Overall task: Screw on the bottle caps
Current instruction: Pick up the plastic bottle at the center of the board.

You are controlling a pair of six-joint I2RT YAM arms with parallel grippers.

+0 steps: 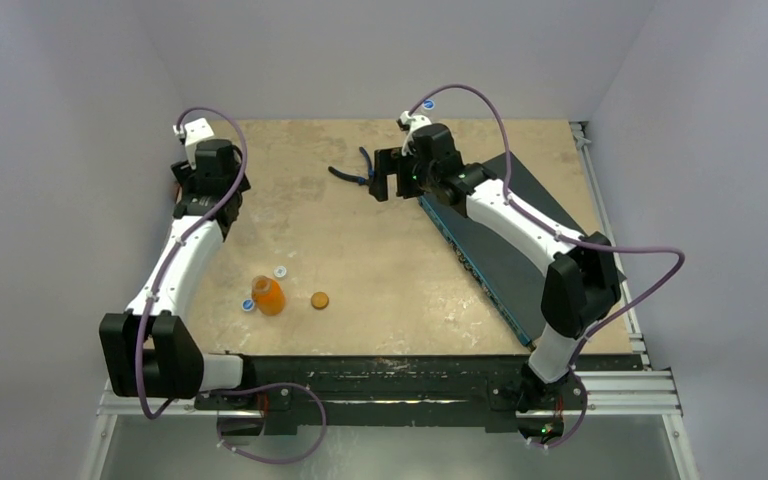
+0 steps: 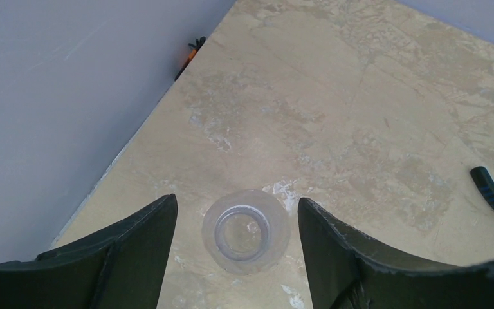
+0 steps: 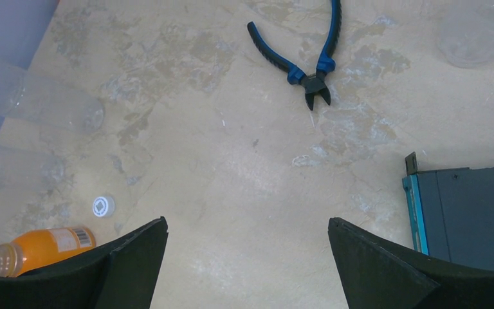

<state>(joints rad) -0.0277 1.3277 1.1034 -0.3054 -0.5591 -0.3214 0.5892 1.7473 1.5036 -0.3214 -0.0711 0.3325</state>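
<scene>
The left gripper (image 2: 235,202) is held part open astride a clear plastic bottle (image 2: 246,230), seen mouth-up at lower centre; a gap is left on each side and nothing is gripped. The right gripper (image 3: 247,222) is spread wide, empty, above the beige mottled tabletop (image 3: 231,161). Blue-handled pliers (image 3: 309,64) are seen at upper centre, a dark teal-edged slab (image 3: 469,212) at right, and a small orange bottle (image 3: 38,248) and a whitish round cap (image 3: 103,206) at lower left.

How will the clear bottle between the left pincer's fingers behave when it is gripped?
The clear bottle looks empty and thin-walled, so it is probably light and easily dented. Standing upright without a cap, it may tip if pushed off-centre.
</scene>
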